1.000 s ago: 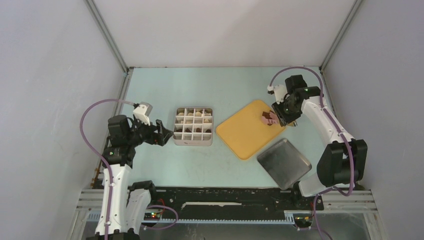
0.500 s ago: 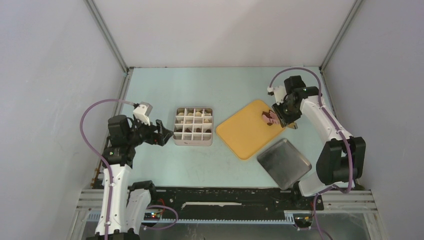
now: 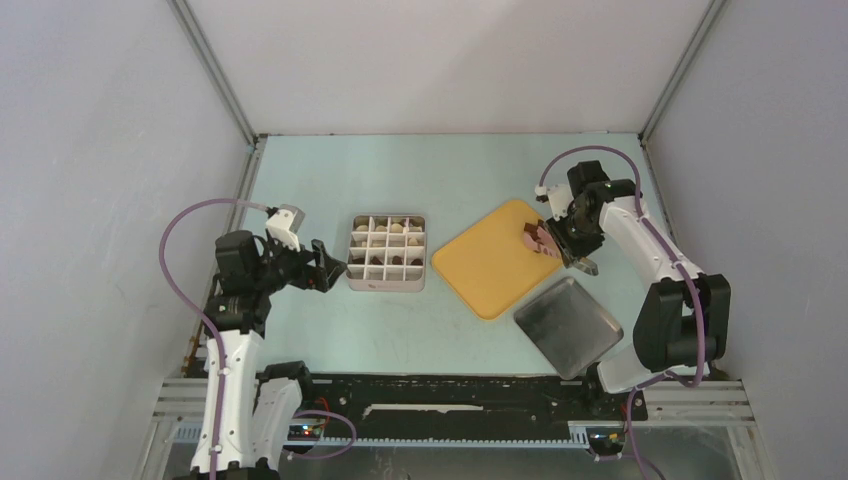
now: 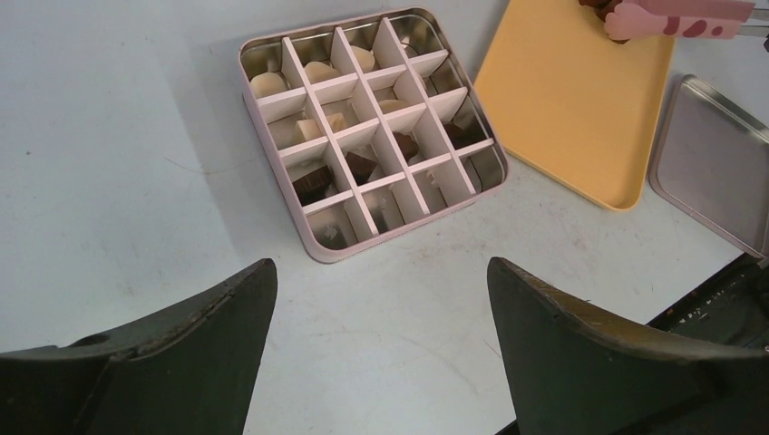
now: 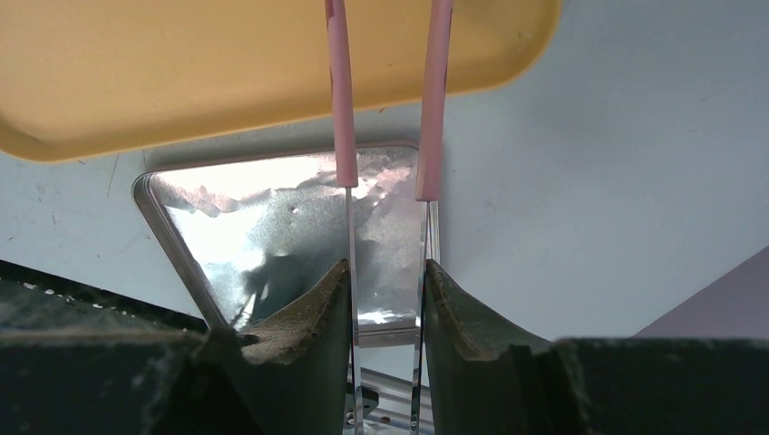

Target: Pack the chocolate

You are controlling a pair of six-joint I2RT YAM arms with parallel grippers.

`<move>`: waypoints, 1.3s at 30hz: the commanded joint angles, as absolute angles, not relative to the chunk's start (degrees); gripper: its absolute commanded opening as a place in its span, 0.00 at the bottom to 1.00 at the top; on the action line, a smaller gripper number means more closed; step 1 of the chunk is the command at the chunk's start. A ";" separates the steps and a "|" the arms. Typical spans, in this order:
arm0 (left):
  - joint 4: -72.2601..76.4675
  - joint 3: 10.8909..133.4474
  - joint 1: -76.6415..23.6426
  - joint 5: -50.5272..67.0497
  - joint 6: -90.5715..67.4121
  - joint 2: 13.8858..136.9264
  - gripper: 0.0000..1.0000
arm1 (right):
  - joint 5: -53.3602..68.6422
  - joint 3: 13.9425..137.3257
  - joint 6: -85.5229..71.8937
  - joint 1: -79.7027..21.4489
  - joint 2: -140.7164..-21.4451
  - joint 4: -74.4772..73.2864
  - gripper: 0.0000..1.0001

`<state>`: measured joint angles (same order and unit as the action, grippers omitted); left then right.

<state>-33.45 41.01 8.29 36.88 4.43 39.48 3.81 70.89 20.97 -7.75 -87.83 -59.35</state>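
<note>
Above the yellow tray point(image 3: 490, 265), I clamp my right gripper point(image 5: 385, 272) on pink tongs point(image 5: 426, 91) to pinch a small chocolate point(image 4: 594, 7); left gripper point(image 4: 379, 272), spread wide, overlooks the divided tin point(image 4: 319, 252).

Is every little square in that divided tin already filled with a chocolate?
No, several cells along the near edge of the tin show only bare metal, while chocolate sits in others.
</note>
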 commanded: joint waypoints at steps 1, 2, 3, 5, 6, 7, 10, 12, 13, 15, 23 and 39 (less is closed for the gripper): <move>-31.54 39.70 8.74 38.32 3.76 38.62 0.90 | 2.97 70.27 20.35 -7.32 -84.53 -59.68 0.35; -31.55 39.72 8.74 38.43 3.78 38.59 0.89 | 2.80 70.12 20.38 -7.23 -84.41 -59.68 0.35; -31.48 39.73 8.72 38.41 3.70 38.54 0.89 | 2.66 70.06 20.34 -7.13 -84.29 -59.68 0.35; -31.55 39.68 8.79 38.57 3.78 38.44 0.89 | 2.42 69.88 20.30 -7.03 -84.28 -59.68 0.35; -31.52 39.66 8.79 38.57 3.82 38.34 0.89 | 2.27 69.79 20.22 -6.95 -84.21 -59.68 0.35; -31.50 39.64 8.79 38.55 3.84 38.20 0.89 | 2.04 69.79 20.17 -6.96 -84.15 -59.73 0.35; -31.47 39.64 8.79 38.58 3.81 37.98 0.89 | 2.25 69.79 20.29 -6.97 -84.16 -59.23 0.35; -31.48 39.64 8.78 38.59 3.81 37.88 0.89 | 2.90 69.80 20.26 -7.01 -84.70 -58.72 0.35; -31.52 39.64 8.79 38.58 3.86 37.80 0.89 | 3.07 69.83 20.26 -6.96 -85.02 -58.53 0.35; -31.59 39.56 8.79 38.68 3.87 37.67 0.89 | 3.17 69.80 20.34 -7.10 -85.89 -58.08 0.35; -31.62 39.73 8.78 38.70 3.65 37.55 0.89 | 6.26 70.69 21.65 -8.09 -82.60 -58.35 0.13; -32.42 40.35 8.86 37.00 4.08 37.12 0.90 | 22.10 81.50 30.47 -32.80 -81.69 -61.08 0.14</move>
